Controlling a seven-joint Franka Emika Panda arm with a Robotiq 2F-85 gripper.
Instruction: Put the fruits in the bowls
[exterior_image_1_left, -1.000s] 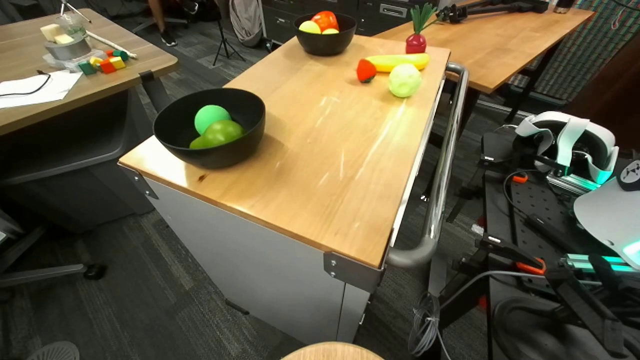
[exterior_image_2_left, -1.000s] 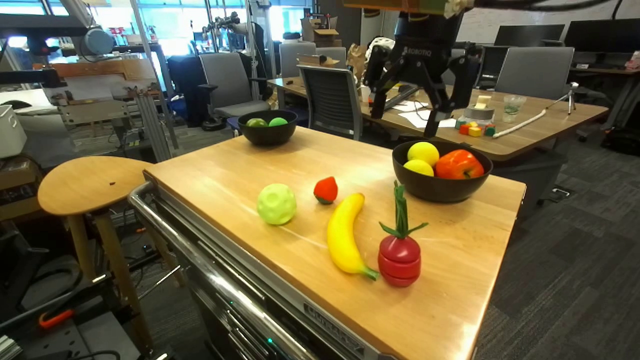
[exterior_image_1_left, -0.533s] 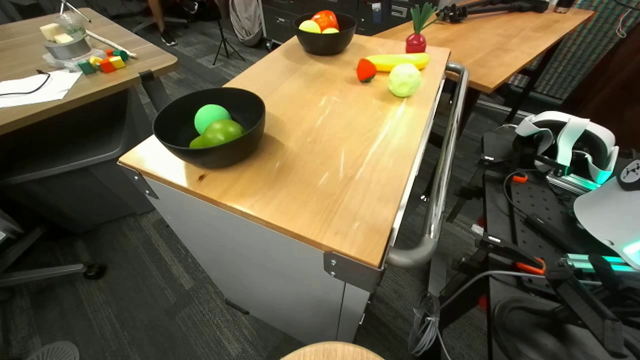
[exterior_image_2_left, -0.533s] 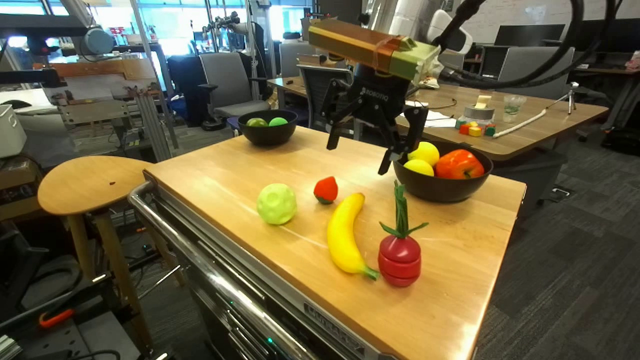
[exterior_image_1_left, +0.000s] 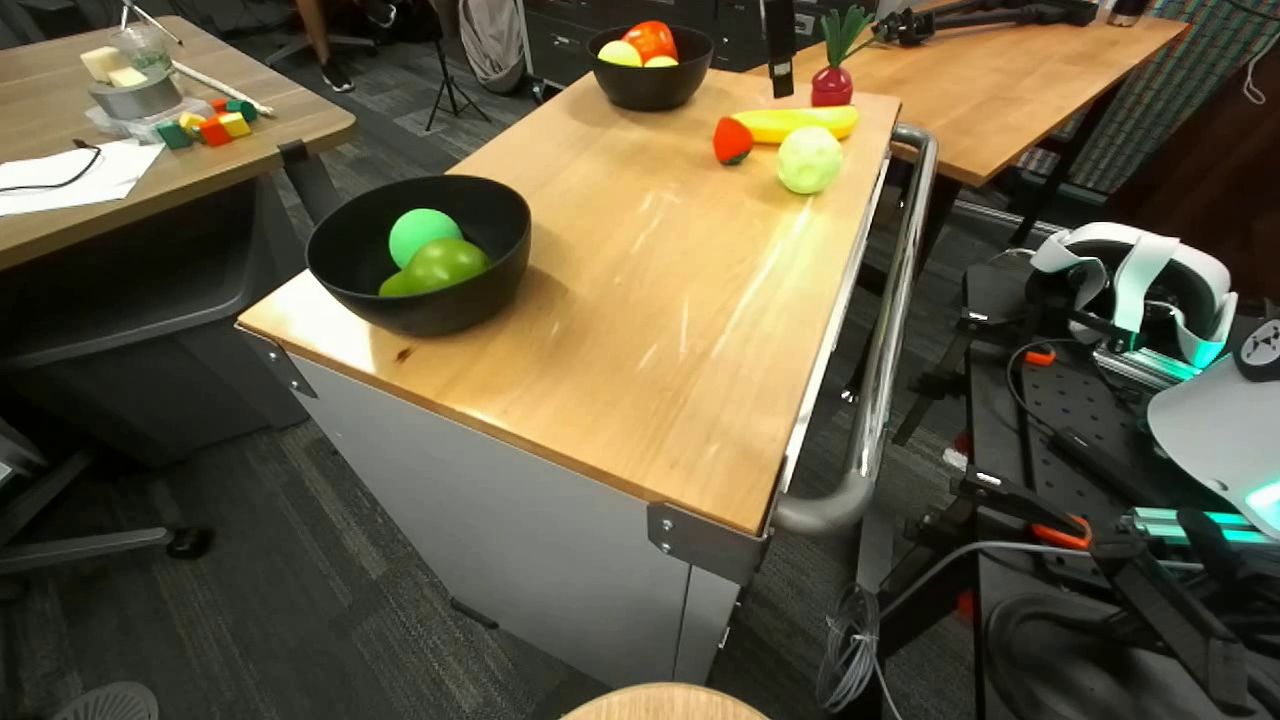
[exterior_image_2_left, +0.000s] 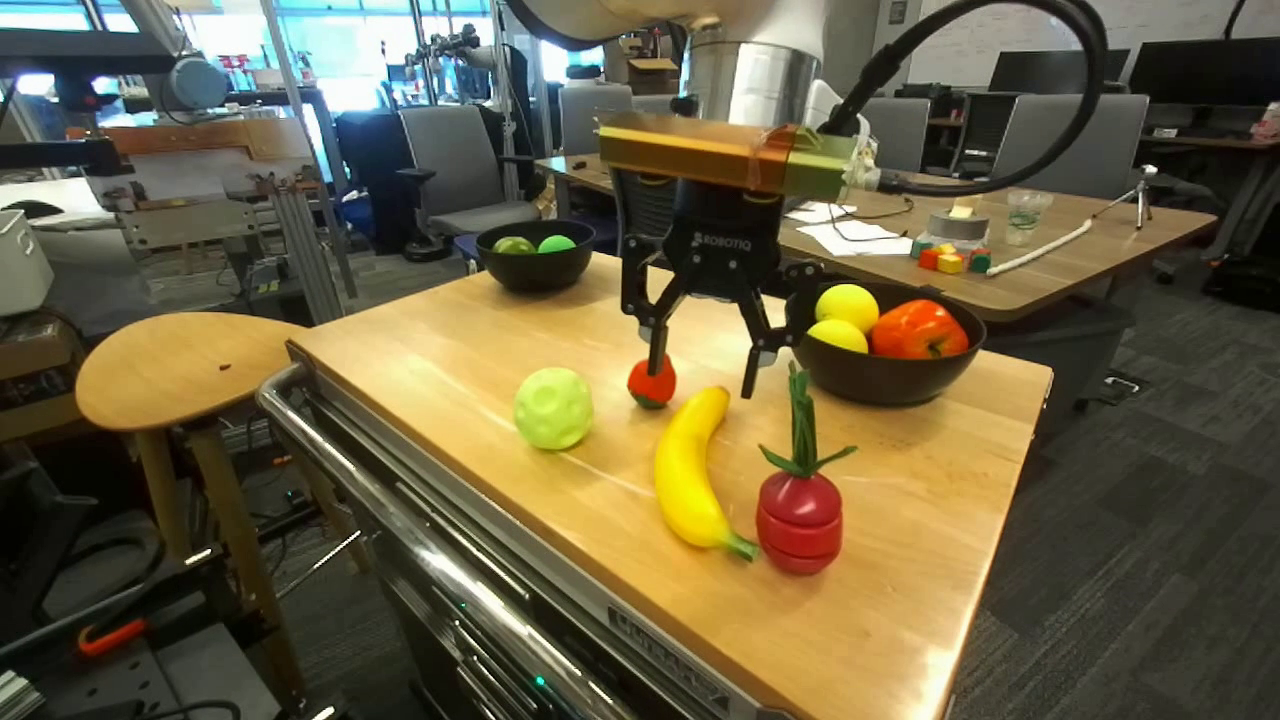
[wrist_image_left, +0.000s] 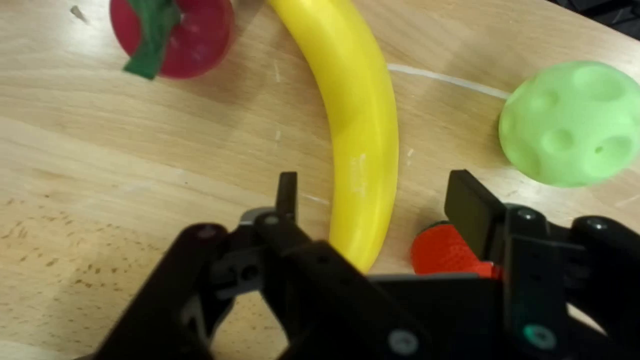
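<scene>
My gripper (exterior_image_2_left: 702, 380) stands open above the table, nothing between its pads. From the wrist camera, its fingers (wrist_image_left: 474, 212) straddle one end of the yellow banana (wrist_image_left: 362, 140), with the red strawberry (wrist_image_left: 442, 250) partly behind a finger. Also lying loose are a dimpled light-green ball (exterior_image_2_left: 553, 408) and a dark-red, green-topped beet-like piece (exterior_image_2_left: 800, 520). A black bowl (exterior_image_2_left: 880, 375) holds yellow fruits (exterior_image_2_left: 847, 305) and a red-orange one (exterior_image_2_left: 918, 328). Another black bowl (exterior_image_1_left: 420, 305) contains green fruits (exterior_image_1_left: 425, 235). In an exterior view, only a finger (exterior_image_1_left: 780, 70) shows.
A metal handle rail (exterior_image_2_left: 430, 545) runs along one side of the wooden tabletop (exterior_image_2_left: 450, 340). Beyond one end is a round stool (exterior_image_2_left: 190, 370). Another desk (exterior_image_2_left: 1060, 270) with small coloured blocks (exterior_image_2_left: 945, 260) stands behind the cart.
My gripper has come down over the tabletop, leftward past the fruit-filled bowl in an exterior view, and turned. Its jaws have narrowed slightly. The fruits and bowls have stayed put.
</scene>
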